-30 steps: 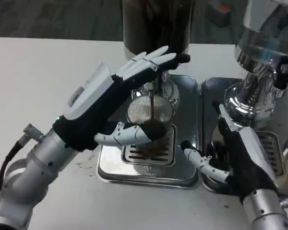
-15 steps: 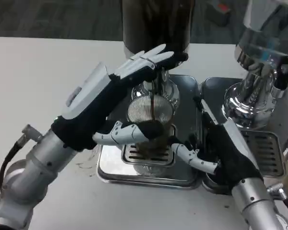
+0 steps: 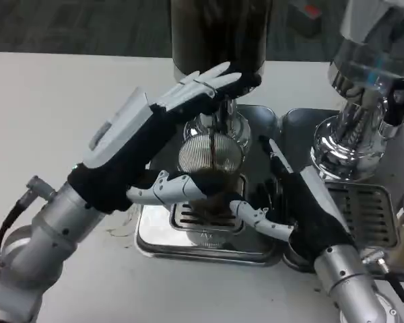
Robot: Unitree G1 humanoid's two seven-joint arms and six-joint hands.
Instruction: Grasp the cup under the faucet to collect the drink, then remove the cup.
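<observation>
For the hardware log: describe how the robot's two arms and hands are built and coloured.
Both forearms are silver metal cylinders with ringed joints. The left hand has a white plate on its back, black covering beneath, and white fingers with black tips. The right hand is mostly black with white finger segments. A black cable loops off the left forearm.

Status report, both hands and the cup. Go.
Left hand up at the faucet, dark drink pouring. Right hand open beside the cup, not gripping. Cup on the drip tray, partly hidden by the hands.

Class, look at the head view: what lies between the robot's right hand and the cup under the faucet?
Only a short stretch of the drip tray's slotted grate lies between the right hand and the cup, seen in the head view.
</observation>
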